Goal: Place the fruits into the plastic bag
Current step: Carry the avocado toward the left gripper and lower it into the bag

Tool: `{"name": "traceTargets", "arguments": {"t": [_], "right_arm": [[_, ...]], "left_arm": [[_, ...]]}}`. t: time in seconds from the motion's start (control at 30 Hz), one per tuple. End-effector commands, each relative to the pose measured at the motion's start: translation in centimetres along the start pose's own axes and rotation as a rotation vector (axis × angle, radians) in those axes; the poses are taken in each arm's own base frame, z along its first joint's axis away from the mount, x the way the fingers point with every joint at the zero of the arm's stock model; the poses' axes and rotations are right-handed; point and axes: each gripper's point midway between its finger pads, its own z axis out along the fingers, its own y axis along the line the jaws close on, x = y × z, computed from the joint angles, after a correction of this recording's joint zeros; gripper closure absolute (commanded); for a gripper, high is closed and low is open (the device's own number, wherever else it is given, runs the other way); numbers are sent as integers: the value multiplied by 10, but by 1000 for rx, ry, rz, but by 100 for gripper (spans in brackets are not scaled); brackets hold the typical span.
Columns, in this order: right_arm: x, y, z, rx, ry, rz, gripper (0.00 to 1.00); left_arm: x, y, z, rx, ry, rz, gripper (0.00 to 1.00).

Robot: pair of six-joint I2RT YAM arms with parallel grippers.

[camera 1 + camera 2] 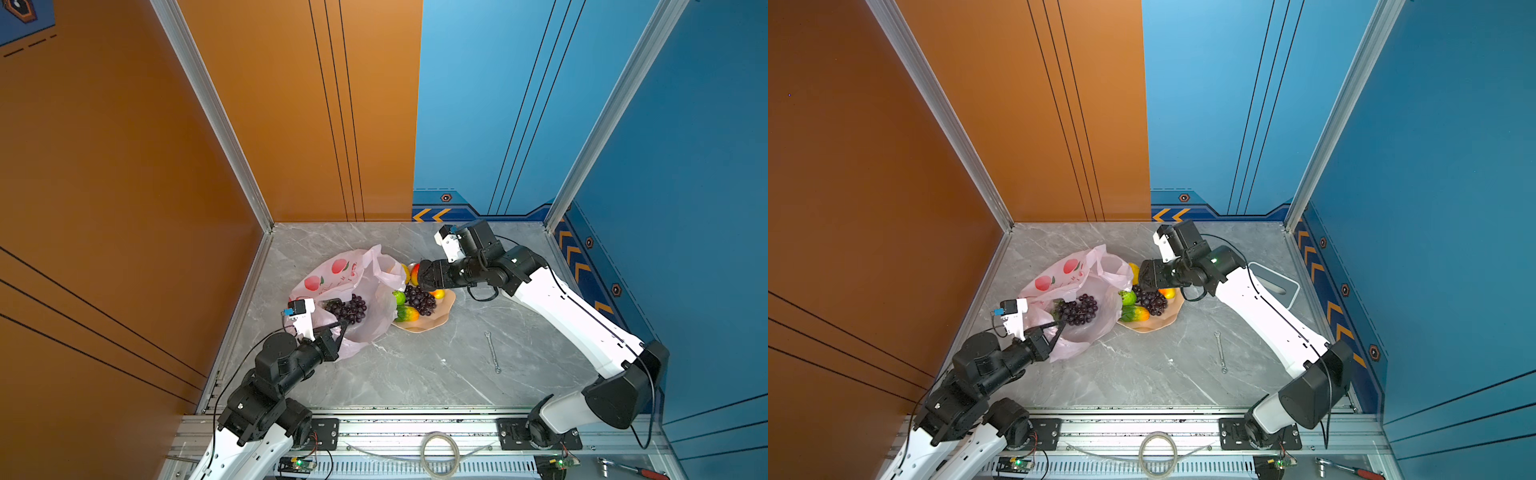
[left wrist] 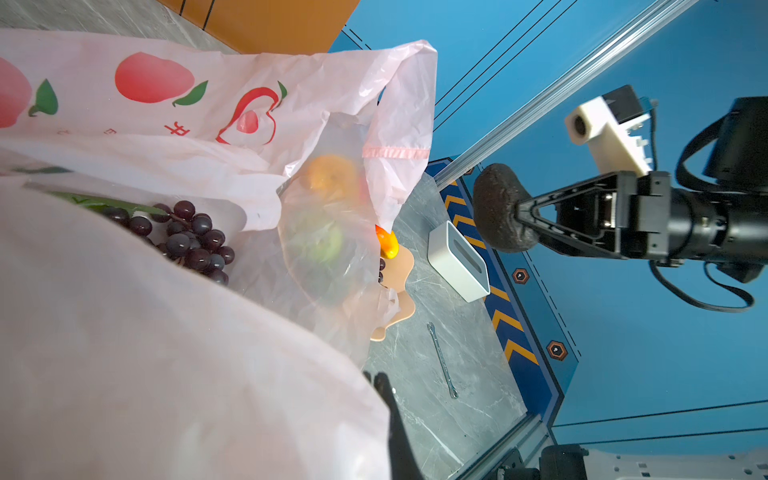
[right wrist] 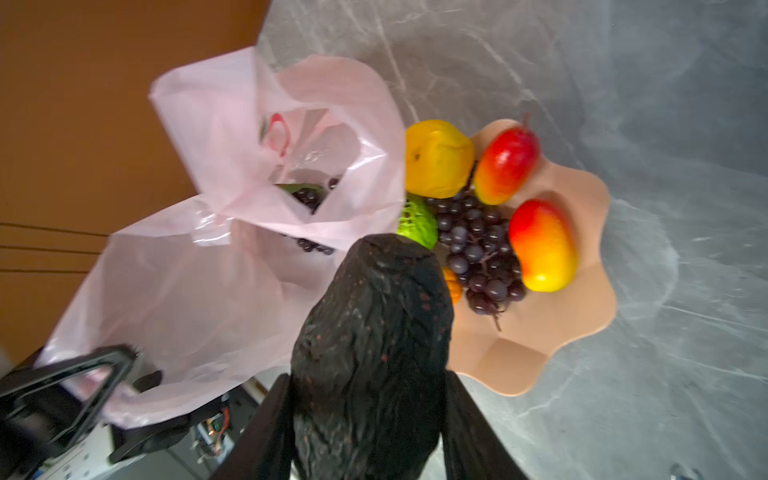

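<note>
Plastic bag (image 1: 332, 274), at the bench's (image 1: 415, 374) nine o'clock, is propped open by the left hand (image 1: 343, 324), pressed together on its rim so fruit can drop in. One grape bunch (image 1: 349, 309) lies inside. At its three o'clock, a bowl (image 1: 428, 324) holds six other fruits (image 3: 544, 249). Above it, the right hand (image 2: 523, 218) pinches an avocado (image 3: 374, 332), likely bag-bound.

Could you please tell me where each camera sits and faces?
Both top views: overhead in front, looking down on table, plastic bag, bowl; left arm, right arm show.
Left wrist: on left arm, facing over the bag at the right gripper holding the avocado; one fingertip shows.
Right wrist: on right arm, facing past the avocado into the bag; its fingers show.
Both wrist views share the bagged grapes.
</note>
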Motion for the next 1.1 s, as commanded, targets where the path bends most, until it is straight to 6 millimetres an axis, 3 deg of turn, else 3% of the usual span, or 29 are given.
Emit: {"name": "traceTargets", "arguments": {"t": [0.0,0.13,0.37,0.63,1.07], "right_arm": [[-7,40,-7,-145,-24,2,55],[2,75,4,-232,4,-33,55],[14,95,47,-249,72,-58,55],[31,96,97,-209,155,-71,55],[43,89,145,-156,235,-74,55]], "left_arm": [[-9,-13,-6,34,-20,3,100],[-10,-15,-6,41,-21,0,100],[-13,-19,-8,53,-27,-2,100],[-14,-21,-8,57,-27,-1,100],[-18,-28,-8,79,-36,5,100]]}}
